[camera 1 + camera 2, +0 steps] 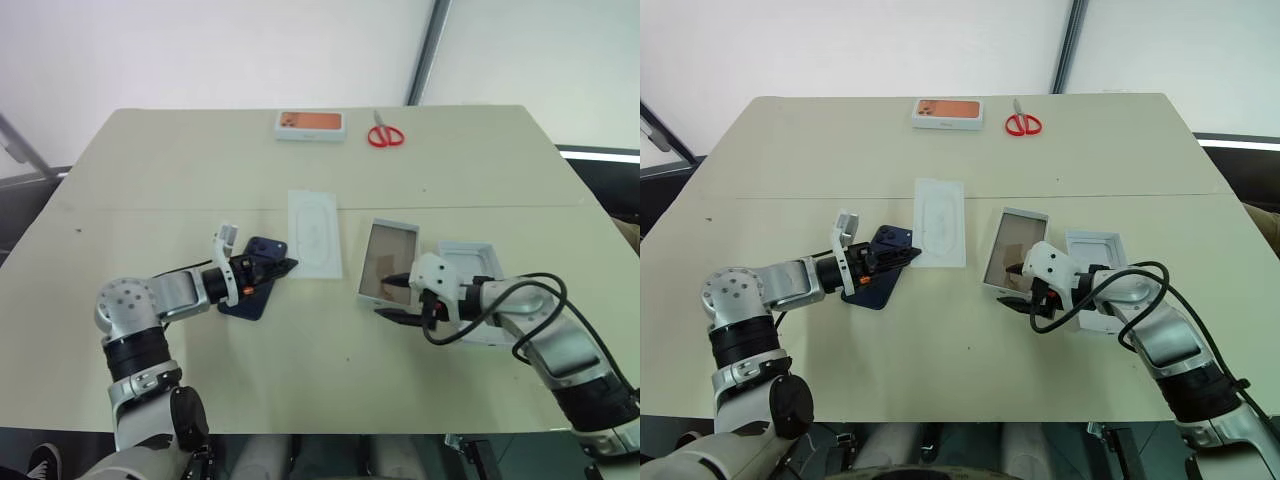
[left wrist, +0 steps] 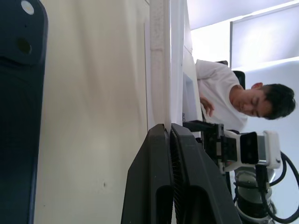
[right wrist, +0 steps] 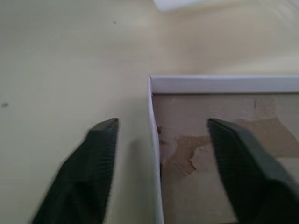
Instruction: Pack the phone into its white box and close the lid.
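The navy phone (image 1: pixel 264 247) lies flat on the table at centre left, its camera bump toward the far end. My left gripper (image 1: pixel 288 266) is shut on the edge of the flat white insert, just above the phone's right edge. The white box (image 1: pixel 388 262), with a brownish floor, lies open at centre right. My right gripper (image 3: pixel 161 130) is open and straddles the box's near wall (image 3: pixel 154 154), one finger (image 3: pixel 238 154) inside and one outside. The lid (image 1: pixel 470 262) lies inside up beside the box, partly hidden by my right hand.
A small orange-topped white box (image 1: pixel 310 124) and red scissors (image 1: pixel 385 134) lie near the table's far edge. In the left wrist view a person (image 2: pixel 233 100) in a white shirt is beyond the table on my right side.
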`<state>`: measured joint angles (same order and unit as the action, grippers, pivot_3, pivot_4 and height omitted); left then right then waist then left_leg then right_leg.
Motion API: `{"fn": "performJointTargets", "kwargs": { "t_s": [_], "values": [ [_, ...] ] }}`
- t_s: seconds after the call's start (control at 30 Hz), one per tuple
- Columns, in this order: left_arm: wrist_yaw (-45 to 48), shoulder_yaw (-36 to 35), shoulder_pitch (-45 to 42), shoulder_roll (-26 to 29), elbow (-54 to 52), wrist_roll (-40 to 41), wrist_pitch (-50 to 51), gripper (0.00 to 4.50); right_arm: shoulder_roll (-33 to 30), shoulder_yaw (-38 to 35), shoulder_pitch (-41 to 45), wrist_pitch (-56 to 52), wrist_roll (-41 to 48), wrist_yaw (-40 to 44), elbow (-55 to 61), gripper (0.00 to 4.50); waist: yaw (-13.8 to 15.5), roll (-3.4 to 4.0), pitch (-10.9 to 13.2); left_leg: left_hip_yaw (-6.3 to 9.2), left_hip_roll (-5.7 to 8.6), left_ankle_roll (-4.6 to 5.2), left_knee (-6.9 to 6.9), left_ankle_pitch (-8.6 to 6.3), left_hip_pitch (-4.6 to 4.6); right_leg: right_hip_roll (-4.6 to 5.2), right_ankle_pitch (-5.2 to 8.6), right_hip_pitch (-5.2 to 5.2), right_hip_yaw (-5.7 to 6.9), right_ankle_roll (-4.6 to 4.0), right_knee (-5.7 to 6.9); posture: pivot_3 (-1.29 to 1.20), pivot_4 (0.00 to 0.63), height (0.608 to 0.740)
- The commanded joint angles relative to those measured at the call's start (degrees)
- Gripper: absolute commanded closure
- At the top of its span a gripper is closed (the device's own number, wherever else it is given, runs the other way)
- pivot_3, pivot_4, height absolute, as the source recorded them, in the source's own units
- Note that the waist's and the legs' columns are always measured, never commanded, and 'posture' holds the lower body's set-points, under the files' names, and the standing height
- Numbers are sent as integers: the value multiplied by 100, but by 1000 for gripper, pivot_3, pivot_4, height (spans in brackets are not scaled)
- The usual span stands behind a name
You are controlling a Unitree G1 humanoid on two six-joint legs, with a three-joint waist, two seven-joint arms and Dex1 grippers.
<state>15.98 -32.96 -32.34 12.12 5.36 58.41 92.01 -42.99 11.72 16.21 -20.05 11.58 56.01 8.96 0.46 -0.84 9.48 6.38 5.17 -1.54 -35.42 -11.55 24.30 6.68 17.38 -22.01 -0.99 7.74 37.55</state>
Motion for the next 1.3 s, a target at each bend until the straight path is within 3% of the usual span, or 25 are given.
{"fn": "performJointTargets", "kwargs": {
  "t_s": [0.03, 0.1, 0.37, 0.57, 0.67, 0.8, 1.03, 1.3],
  "values": [
    [10, -91, -64, 39, -307, 200, 29, 4500, 96, 181, 99, 240, -259, 29, -125, 3319, 3, 0, 0, 0, 0, 0, 0, 0, 0, 0, 0, -1, 0, 0, 0, 0, 150, 740],
    [-48, -182, -137, -2, -306, 227, 29, 4500, 91, 214, 44, 340, -187, 222, 6, 4437, 3, 0, 0, 0, 0, 0, 0, 0, 1, 0, 0, -2, -1, 0, 0, 0, 150, 740],
    [-275, -178, -259, -63, -157, 1014, 49, 4500, 450, 299, 49, 577, -46, 347, 547, 4476, -8, -2, 1, 1, 0, -2, 0, 0, 3, -1, 0, -4, 0, 1, 1, 0, 150, 740],
    [-651, -98, -193, -182, -142, 1380, 49, 4500, 808, 700, 197, 535, -455, 167, 405, 4476, -19, -2, 1, 0, -1, -6, 1, 3, 6, -2, 0, -13, -3, 1, 8, 0, 150, 740],
    [-817, -37, -145, -231, -168, 1459, 48, 4500, 921, 698, 242, 478, -488, 71, 307, 3539, -2, -3, 1, 0, 0, -6, -1, 3, 6, -1, 0, -12, -3, 1, 8, 0, 150, 740],
    [-964, 13, -41, -249, -228, 1592, 48, 4500, 851, 540, 207, 650, -635, -125, 353, 1557, 0, -3, 1, 0, 0, -6, -2, 3, 6, -1, 0, -13, -4, 0, 9, 0, 150, 740],
    [-1149, 99, 233, -290, -329, 1743, -28, 4500, 183, -320, -380, 531, -19, 207, 756, 1557, 25, -4, 1, 0, 2, 2, -3, -2, 8, 0, 0, -12, -4, 0, 9, 0, 150, 740],
    [-1097, 491, 415, -365, -266, 1657, -70, 4500, -108, -1449, -841, 507, 694, 279, 744, 1557, 19, -4, 2, -1, 1, 16, -1, -10, 8, 0, 0, -11, -4, 0, 8, 0, 150, 740]
  ]
}}
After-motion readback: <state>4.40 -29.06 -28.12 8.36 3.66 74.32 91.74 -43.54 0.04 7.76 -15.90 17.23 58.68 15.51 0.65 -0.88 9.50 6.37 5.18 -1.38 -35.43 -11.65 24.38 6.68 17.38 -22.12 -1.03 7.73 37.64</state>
